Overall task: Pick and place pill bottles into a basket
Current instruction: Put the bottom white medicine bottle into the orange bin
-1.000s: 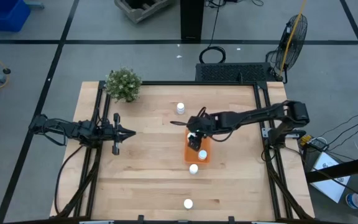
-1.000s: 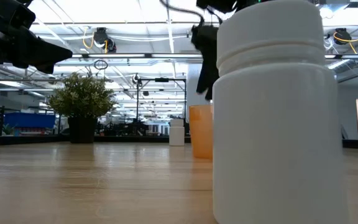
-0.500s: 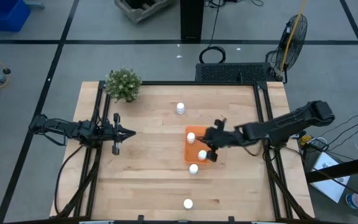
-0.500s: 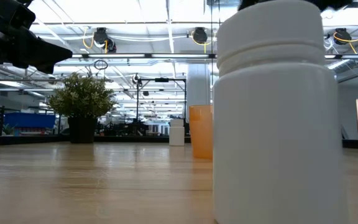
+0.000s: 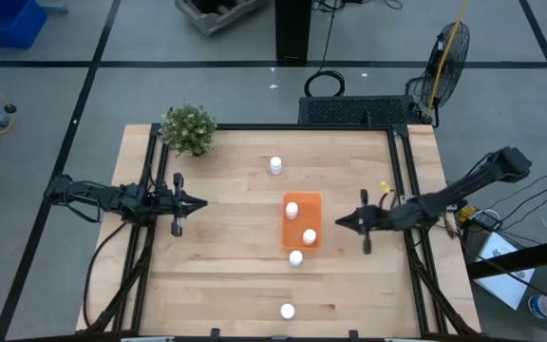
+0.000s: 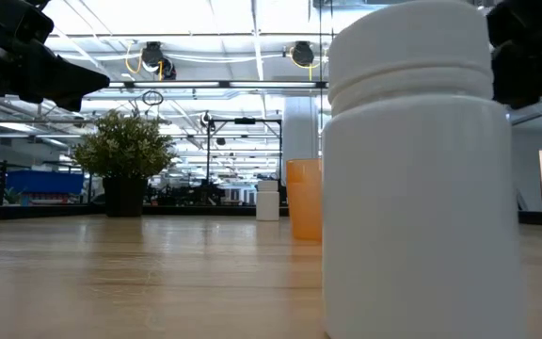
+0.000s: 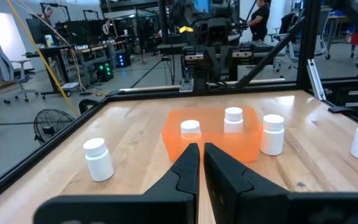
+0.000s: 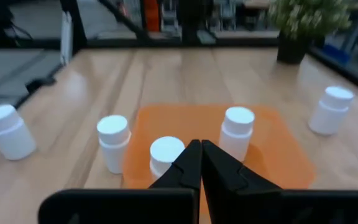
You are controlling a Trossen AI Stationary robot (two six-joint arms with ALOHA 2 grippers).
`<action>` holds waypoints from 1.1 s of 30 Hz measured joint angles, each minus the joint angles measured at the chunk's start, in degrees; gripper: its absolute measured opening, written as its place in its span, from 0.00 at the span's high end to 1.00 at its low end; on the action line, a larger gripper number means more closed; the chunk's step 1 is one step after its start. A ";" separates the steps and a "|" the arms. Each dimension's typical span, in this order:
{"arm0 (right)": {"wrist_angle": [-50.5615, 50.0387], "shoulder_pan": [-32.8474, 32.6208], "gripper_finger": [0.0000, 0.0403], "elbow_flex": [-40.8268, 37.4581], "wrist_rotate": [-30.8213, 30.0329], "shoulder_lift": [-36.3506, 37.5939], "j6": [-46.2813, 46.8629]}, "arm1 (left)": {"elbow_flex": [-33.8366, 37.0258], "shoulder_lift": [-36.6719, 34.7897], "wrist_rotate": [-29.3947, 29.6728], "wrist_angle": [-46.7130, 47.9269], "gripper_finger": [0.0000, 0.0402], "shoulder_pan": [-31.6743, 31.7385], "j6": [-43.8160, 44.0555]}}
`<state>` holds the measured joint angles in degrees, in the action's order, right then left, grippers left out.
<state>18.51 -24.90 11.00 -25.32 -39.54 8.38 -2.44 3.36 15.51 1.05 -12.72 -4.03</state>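
Your right tool point(image 5: 365, 222) hangs just right of the orange basket point(image 5: 315, 200), fingers pressed together and holding nothing; the right wrist view shows them meeting in front of the basket. Your left tool point(image 5: 180, 203) waits well to the left, about level with the basket, also closed and empty.

Two pill bottles stand inside the basket: one toward the far end point(image 5: 292, 208), one toward the near end point(image 5: 309, 236). Three stand on the bare tabletop point(image 5: 226, 256): one touching or just off the basket's near edge point(image 5: 295, 257), one far of the basket toward the table's back point(image 5: 275, 165), and one well apart near the front edge point(image 5: 287, 311). That last bottle fills much of the low view. A potted plant point(image 5: 189, 129) sits at the far left corner, out of the way.

By the look of it, you are between picks, with two of five bottles placed. The bottle at the basket's near edge seems the handiest next target for the right arm. You would need to open the fingers first, swing toward the near side, and come down clear of the basket wall, since the bottle stands so close to it that a finger could catch the rim.
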 joint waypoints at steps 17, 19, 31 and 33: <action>-8.99 0.04 1.00 -8.71 2.61 36.18 -12.57 | 0.00 0.02 -0.02 -0.33 0.92 -0.01 0.04; -10.64 0.04 1.00 -8.71 2.38 37.90 -14.73 | 0.00 0.00 -0.18 -2.44 0.92 0.01 0.17; -11.00 0.06 0.99 -8.80 -3.21 39.33 -28.77 | 0.00 0.00 -2.49 -19.47 0.92 -0.06 17.34; -11.03 0.06 0.99 -8.82 -3.20 39.33 -28.79 | 0.00 0.00 -2.90 -21.09 0.92 -0.06 18.47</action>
<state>7.49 -24.84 2.17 -28.51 -0.21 -20.40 -2.44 3.36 12.61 -20.05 -12.78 14.44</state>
